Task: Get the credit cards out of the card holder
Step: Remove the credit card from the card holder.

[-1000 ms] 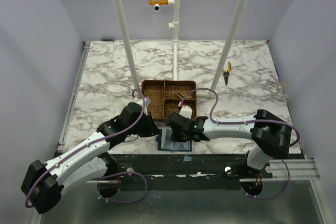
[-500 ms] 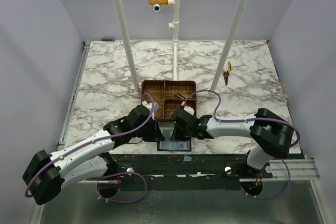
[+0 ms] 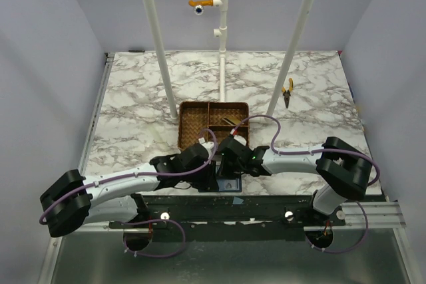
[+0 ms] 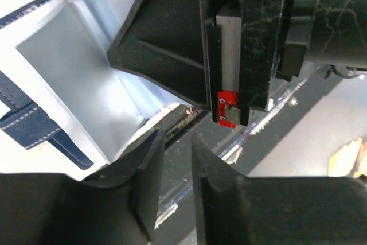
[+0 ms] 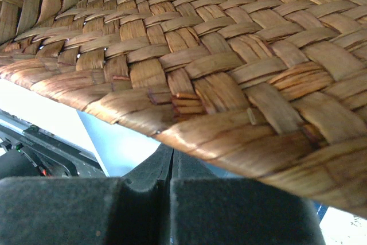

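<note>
Card holder (image 4: 69, 90) lies flat on the table just in front of the wicker tray (image 3: 213, 103), at the tray's near wall, mostly covered by both grippers in the top view. Left wrist view shows a navy outer edge with pale stitching and a light, glossy grey-blue inner pocket panel, folded open. Credit cards can't be made out in the pockets.

Left gripper (image 4: 178, 147) is over the holder on the tray's near side. Its fingers are slightly parted, with nothing between them.

Right gripper (image 5: 172, 170) is right against the tray's woven near wall, beside the left one. Its fingers are pressed together. Can't tell if anything thin is pinched.
</note>
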You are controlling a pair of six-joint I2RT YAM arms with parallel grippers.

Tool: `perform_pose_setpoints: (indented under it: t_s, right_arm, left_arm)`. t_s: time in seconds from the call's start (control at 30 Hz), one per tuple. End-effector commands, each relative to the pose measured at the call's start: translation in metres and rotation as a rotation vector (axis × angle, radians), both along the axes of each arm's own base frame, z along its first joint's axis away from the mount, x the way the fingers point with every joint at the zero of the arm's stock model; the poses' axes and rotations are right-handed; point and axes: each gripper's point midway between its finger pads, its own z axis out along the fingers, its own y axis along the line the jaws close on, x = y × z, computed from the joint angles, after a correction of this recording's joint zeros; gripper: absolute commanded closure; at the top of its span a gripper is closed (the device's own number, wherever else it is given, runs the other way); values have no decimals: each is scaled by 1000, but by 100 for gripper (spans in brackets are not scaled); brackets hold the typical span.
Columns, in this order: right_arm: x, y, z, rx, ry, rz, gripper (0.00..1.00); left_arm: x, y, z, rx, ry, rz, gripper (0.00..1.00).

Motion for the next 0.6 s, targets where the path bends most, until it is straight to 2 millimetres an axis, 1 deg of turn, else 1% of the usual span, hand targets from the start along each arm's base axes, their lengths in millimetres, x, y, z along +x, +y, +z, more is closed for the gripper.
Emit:
perform_pose_setpoints:
  t_s: [0.0, 0.07, 0.1, 0.27, 0.47, 0.57]
  right_arm:
    - [-15, -17, -24, -67, 67, 9, 98]
    - [-13, -16, -24, -65, 66, 8, 99]
    - [-17, -15, -24, -57, 86, 19, 99]
    - [-19, -13, -26, -51, 107, 27, 99]
    - [-21, -11, -28, -47, 123, 36, 99]
    - [-22, -11, -28, -45, 128, 34, 99]
  left_arm:
    - [17, -7, 2, 39, -153, 31, 70]
    - [22, -7, 0, 66, -200, 54, 66]
    - [23, -7, 1, 74, -227, 60, 63]
    - [20, -18, 11, 93, -339, 26, 57]
    - [19, -26, 7, 175, -419, 13, 55]
    - [18, -32, 12, 167, -472, 19, 55]
